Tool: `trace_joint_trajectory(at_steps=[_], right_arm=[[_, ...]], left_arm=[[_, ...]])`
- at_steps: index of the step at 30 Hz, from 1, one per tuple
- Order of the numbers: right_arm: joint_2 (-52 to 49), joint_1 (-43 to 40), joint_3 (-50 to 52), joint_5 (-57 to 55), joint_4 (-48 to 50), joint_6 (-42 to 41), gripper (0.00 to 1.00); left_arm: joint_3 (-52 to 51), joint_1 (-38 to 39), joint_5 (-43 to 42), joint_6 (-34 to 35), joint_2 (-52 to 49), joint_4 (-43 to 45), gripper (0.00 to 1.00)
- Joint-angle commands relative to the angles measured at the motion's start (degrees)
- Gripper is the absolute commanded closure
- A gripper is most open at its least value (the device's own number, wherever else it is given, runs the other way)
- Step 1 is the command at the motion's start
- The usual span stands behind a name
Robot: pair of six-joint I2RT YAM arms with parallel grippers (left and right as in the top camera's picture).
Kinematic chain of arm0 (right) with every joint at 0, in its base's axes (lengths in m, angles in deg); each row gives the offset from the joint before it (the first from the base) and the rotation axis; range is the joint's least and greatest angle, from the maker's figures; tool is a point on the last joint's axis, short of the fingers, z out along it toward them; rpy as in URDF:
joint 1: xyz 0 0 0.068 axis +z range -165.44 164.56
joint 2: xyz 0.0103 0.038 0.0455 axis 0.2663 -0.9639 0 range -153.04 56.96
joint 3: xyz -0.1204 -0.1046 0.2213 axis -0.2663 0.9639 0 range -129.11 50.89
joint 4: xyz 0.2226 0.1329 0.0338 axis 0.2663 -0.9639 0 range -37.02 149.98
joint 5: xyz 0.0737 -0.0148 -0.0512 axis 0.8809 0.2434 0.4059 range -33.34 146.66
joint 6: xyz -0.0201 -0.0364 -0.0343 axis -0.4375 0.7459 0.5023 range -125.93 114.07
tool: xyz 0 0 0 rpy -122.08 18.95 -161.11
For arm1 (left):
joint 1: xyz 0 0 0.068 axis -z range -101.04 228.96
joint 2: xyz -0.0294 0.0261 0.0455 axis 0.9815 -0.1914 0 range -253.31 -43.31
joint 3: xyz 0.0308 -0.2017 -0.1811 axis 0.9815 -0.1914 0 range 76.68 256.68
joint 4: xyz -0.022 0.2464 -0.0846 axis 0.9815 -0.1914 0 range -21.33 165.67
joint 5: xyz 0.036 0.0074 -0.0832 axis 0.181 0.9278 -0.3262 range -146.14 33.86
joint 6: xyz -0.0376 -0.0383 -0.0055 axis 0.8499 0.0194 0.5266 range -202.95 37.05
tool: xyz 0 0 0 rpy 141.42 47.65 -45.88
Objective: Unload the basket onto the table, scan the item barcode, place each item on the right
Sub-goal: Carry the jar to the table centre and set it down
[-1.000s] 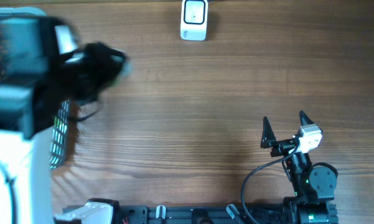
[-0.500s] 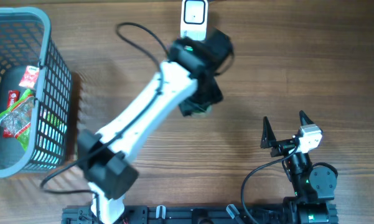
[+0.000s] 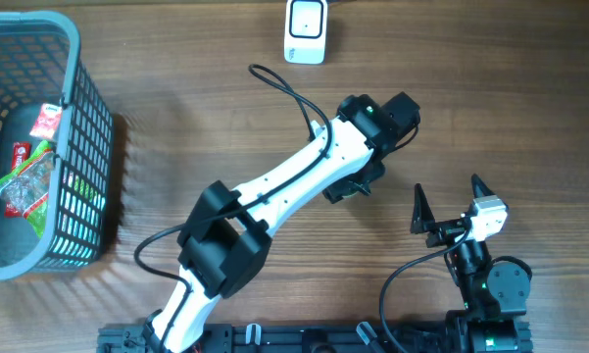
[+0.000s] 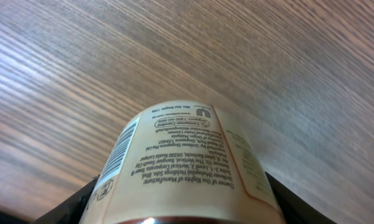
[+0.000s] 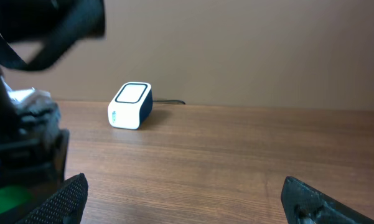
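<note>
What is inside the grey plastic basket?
The grey plastic basket holds a green-and-clear packet, a red-and-white packet and a small red packet; whatever lies beneath them is hidden.

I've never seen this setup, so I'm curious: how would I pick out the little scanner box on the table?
On the wooden table, follow the edge at the top of the overhead view. Right of the grey basket sits a small white box, alone on bare wood. It alone is a rounded block with a square window on top.
</note>
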Motion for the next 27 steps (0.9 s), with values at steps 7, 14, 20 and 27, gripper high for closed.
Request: trace_joint_trajectory(at_steps=[7,14,20,27], right_arm=[[-0.2,0.3,0.1,0.7,0.2,-0.7,0.00],[-0.2,0.3,0.1,0.7,0.2,-0.7,0.00],[-0.2,0.3,0.1,0.7,0.2,-0.7,0.00],[-0.2,0.3,0.1,0.7,0.2,-0.7,0.00]], left_arm=[[-12.9,0.3,-0.9,2.6,-1.8,10.4,0.37],[-18.3,0.3,-4.8,2.6,-1.8,15.7,0.27],[-18.1,-0.2,-4.7,2.4,-1.0,15.5,0.00],[-18.0,-1.3,-4.8,0.7,4.0,15.2,0.00]])
